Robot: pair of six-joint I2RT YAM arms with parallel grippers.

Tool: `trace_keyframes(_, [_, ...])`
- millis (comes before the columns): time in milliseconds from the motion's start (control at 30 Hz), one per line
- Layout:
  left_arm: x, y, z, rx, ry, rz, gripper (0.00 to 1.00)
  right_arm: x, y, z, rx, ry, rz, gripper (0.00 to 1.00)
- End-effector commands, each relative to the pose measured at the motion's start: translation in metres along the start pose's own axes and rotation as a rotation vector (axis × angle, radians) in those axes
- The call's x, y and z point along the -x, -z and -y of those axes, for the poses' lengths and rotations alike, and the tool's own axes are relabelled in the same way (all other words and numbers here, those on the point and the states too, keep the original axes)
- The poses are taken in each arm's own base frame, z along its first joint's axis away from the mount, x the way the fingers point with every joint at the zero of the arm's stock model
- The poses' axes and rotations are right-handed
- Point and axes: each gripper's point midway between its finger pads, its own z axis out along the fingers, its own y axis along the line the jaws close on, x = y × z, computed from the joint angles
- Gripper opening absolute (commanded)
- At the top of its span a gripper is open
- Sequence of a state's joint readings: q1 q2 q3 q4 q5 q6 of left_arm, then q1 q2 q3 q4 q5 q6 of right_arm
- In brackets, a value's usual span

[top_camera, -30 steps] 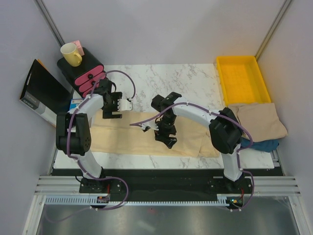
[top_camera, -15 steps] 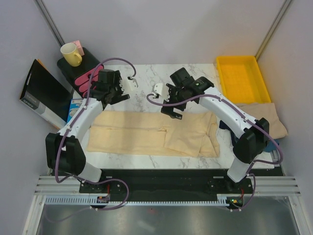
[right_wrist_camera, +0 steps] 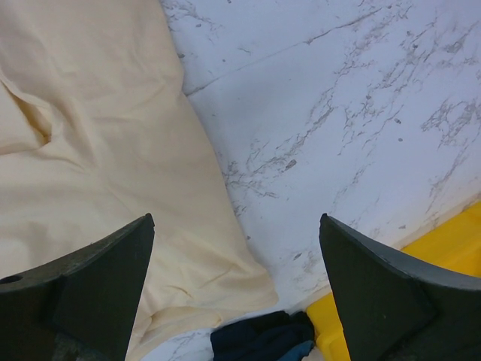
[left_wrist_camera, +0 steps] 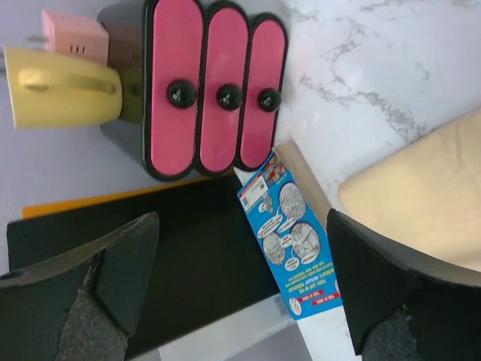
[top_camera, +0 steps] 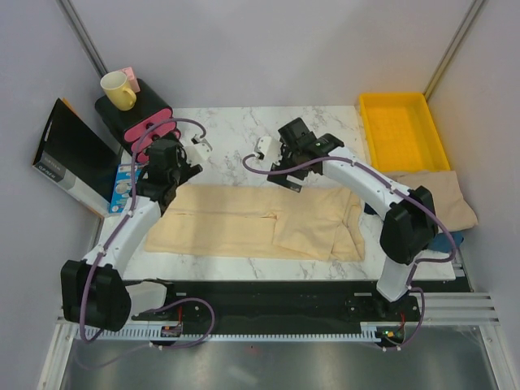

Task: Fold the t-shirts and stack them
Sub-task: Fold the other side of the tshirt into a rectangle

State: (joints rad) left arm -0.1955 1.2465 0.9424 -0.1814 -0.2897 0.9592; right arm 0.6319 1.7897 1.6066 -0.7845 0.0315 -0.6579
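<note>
A cream t-shirt [top_camera: 244,223] lies flat across the near half of the marble table as a long folded band, its right part doubled over; its edge also shows in both wrist views [left_wrist_camera: 421,195] [right_wrist_camera: 90,150]. A second, beige t-shirt [top_camera: 426,199] lies folded at the right, below the yellow tray. My left gripper [top_camera: 166,172] [left_wrist_camera: 242,226] hovers open over the shirt's far left corner, pointing toward the table's left edge, holding nothing. My right gripper [top_camera: 291,175] [right_wrist_camera: 237,219] hangs open above the shirt's far edge near the middle, also holding nothing.
The yellow tray [top_camera: 370,138] [right_wrist_camera: 451,233] stands at the back right, with dark blue cloth [right_wrist_camera: 263,335] by its near end. At the back left are pink-fronted drawers [top_camera: 146,130] [left_wrist_camera: 214,90], a yellow mug [top_camera: 118,89] [left_wrist_camera: 60,86], a black box [top_camera: 69,154] and a blue leaflet [left_wrist_camera: 289,233].
Both grippers have risen off the shirt and drawn back toward the far side. The right one left the shirt's middle, and the right part now lies doubled over. The right jaw opened wider.
</note>
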Motion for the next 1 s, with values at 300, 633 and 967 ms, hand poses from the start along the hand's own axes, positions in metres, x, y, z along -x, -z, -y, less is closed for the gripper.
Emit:
trace_keyframes(300, [-0.002,0.028,-0.083,0.389,0.327,0.075,1.0,0.121,0.008,0.076,-0.131,-0.022,0.322,0.98])
trace_keyframes(633, [0.014,0.042,-0.15,0.631,0.704,0.095,1.0,0.131,0.005,0.091,-0.187,-0.173,0.393,0.98])
trace_keyframes(967, [0.065,0.046,-0.108,0.465,0.444,0.202,1.0,0.09,0.015,0.094,-0.208,-0.187,0.316,0.98])
